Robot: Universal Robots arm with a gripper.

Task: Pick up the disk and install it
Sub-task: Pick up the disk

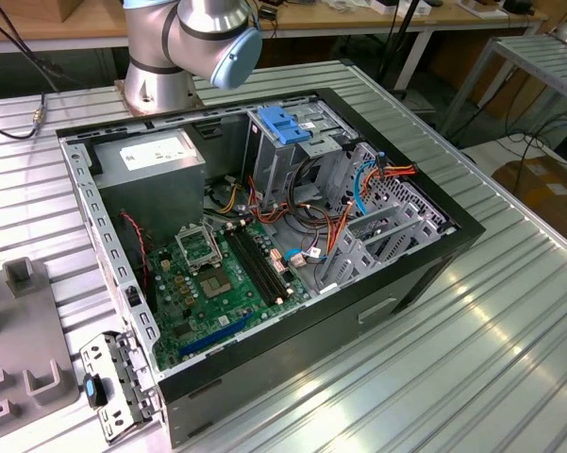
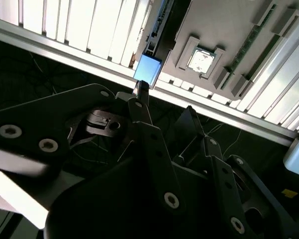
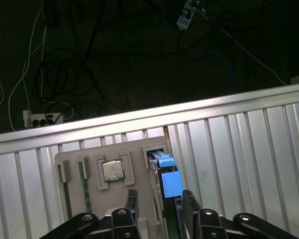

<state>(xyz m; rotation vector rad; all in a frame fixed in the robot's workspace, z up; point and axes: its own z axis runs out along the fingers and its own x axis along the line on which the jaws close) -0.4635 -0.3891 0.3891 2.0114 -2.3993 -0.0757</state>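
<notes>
Exterior view: high and oblique, at mid-range, looking down onto the open computer case on the ribbed worktop. First wrist view: steeply down past the pincer onto a grey parts tray at the worktop edge. Second wrist view: closer behind the pincer linkage, same tray.

The disk — dark, blue-railed — stands edgewise, slotted in the grey holder.

Arm: silver-grey metal, rounded joint housings. One joint is closed by a round light-blue cap. Circular silver base flange.

Gripper: matte black, with two fingers built from flat bar linkages. In the second wrist view the pivots show round silver pin heads, with a dark housing behind the linkages.
</notes>
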